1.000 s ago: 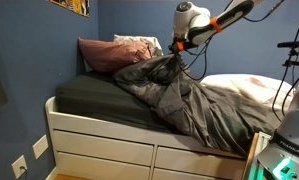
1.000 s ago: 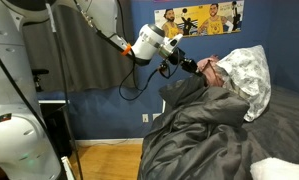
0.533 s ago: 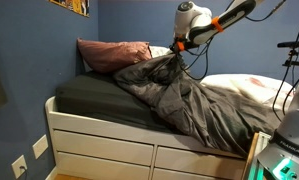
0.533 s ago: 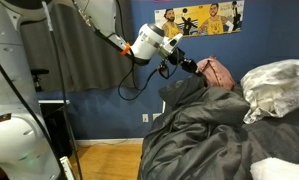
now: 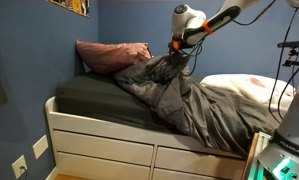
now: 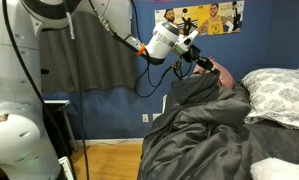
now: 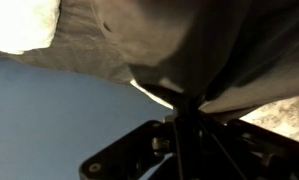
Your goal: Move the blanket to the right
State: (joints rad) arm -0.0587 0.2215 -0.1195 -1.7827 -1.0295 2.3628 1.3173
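The bed (image 5: 89, 130) shows bare charcoal sheet (image 5: 89, 95) along one side edge. The grey blanket (image 5: 189, 100) is heaped over the rest and spills off the front edge. One bunch is raised near the back edge, beside the pink pillow (image 5: 114, 53). The hand (image 5: 174, 50) is clamped tight on that bunch.

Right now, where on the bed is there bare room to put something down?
The dark fitted sheet lies bare between the reddish pillow, the bed's front edge and the bunched blanket. Crowded: the blanket heap under the gripper.
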